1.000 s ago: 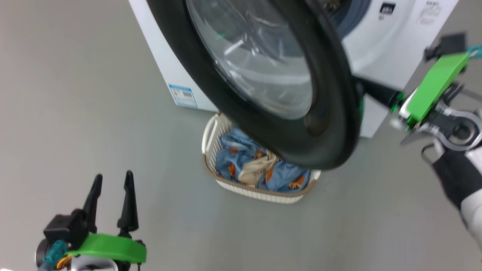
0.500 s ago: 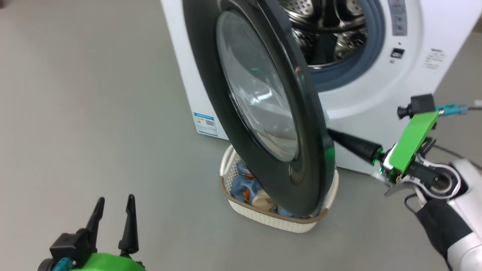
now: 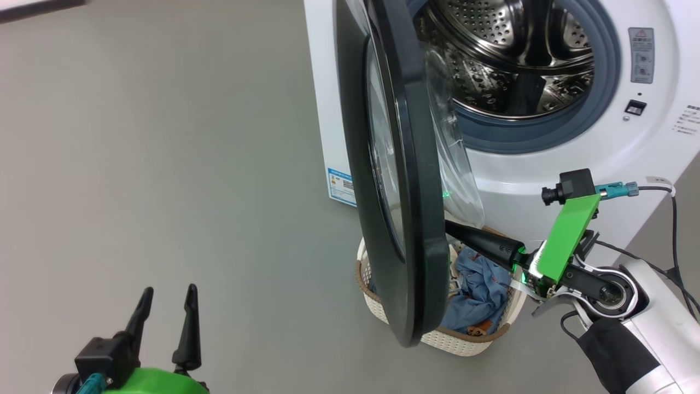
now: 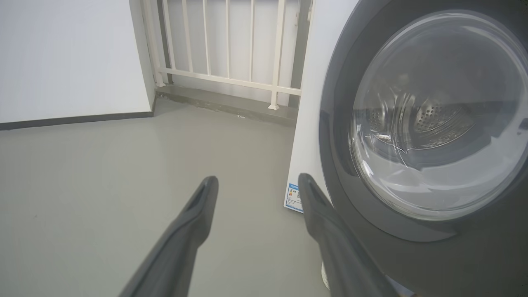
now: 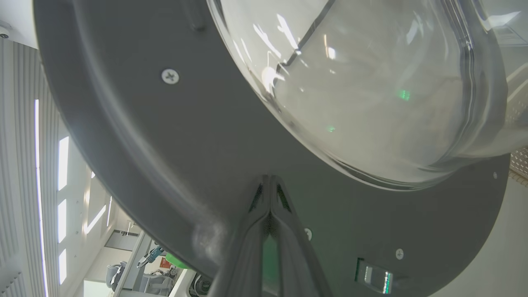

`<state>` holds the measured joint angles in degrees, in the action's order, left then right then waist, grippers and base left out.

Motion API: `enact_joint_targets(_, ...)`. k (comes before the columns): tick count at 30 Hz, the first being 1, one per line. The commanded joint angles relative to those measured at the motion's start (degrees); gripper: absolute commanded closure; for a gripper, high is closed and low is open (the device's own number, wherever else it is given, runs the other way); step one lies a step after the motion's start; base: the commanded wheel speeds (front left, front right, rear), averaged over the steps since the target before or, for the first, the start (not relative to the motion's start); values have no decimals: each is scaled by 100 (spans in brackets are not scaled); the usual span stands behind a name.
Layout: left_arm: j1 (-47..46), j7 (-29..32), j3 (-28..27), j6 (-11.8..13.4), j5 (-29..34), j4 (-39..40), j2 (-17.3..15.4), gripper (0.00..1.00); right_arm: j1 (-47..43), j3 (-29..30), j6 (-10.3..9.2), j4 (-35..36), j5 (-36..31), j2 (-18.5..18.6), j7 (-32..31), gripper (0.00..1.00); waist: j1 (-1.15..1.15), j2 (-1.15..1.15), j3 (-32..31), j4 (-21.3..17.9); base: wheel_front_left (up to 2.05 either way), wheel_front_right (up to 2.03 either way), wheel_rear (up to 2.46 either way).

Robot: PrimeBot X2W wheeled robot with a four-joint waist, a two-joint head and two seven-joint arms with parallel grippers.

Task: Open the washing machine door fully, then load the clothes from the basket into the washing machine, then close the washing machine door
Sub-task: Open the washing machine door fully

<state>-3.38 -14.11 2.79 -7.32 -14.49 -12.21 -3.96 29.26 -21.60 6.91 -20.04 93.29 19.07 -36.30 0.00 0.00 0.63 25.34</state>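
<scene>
Well, the closed, empty right gripper (image 5: 270, 179) should push the door (image 5: 144, 136) smoothly from inside; left gripper (image 3: 169, 289) is open, empty.

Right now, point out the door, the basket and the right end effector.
door (image 3: 424, 257): head view, on its black edge.
basket (image 3: 459, 342): head view, on the cream front wall.
right end effector (image 5: 269, 183): right wrist view, at the shut fingertips by the door's grey inner face.
</scene>
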Motion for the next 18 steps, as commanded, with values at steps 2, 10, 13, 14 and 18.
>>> enact_joint_targets(2, -118, -22, -168, 32, 22, 167, -111, 0, 2, -65, 58, 202, -24, -84, -29, 100, 0, 0, 19, 36, 0, 0, 0)
enact_joint_targets(10, -138, -30, -156, 88, -6, 184, -138, 0, 37, -22, 58, 210, -72, -126, -77, 100, 0, 0, 31, -63, 0, 0, 0)
enact_joint_targets(13, -142, -33, -137, 103, -9, 181, -140, 0, 35, -12, 58, 314, -141, -109, -55, 100, 0, 0, 23, -151, 0, 0, 0)
enact_joint_targets(14, -142, -34, -130, 105, -10, 182, -141, 0, 32, 0, 58, 351, -158, -102, -42, 100, 0, 0, 17, -186, 0, 0, 0)
enact_joint_targets(18, -134, -40, -105, 112, -25, 181, -141, 0, 17, 19, 58, 449, -302, -66, 69, 100, 0, 0, -2, -366, 0, 0, 0)
